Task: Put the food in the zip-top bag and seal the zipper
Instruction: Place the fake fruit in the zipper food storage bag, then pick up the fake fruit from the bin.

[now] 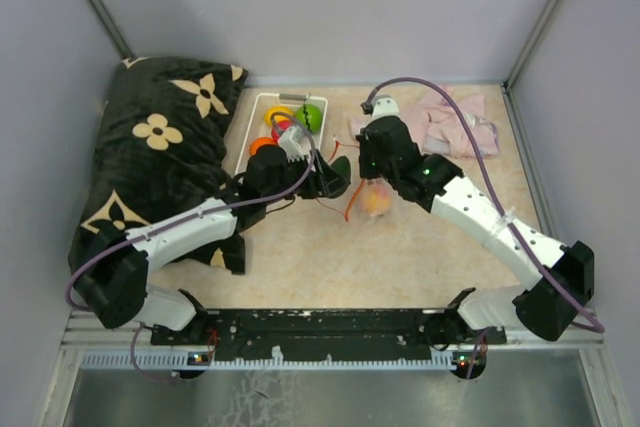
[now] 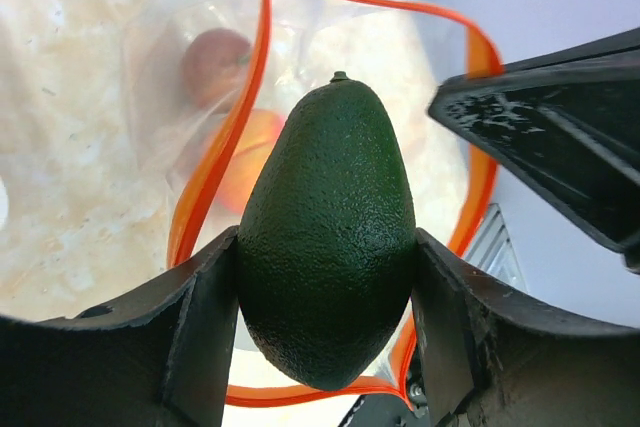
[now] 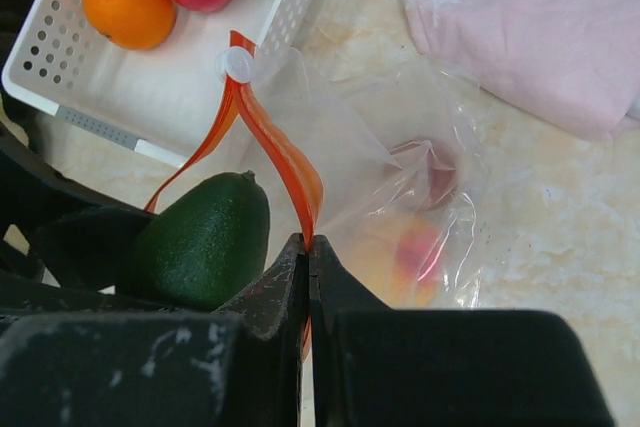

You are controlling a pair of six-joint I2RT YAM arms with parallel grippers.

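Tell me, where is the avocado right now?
Filling the left wrist view, the avocado is held by the left gripper, mid-table at the bag's open mouth, near the basket.

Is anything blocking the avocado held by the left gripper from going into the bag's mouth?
Nothing visible. The avocado, clamped in the left gripper, faces the open loop of the zipper, which the right gripper pinches. Two fruits lie deeper in the zip-top bag.

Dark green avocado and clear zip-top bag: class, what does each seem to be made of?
The dark green avocado looks like moulded plastic, matt and finely pebbled. The clear bag looks like thin glossy plastic film: see-through, creased, with glints.
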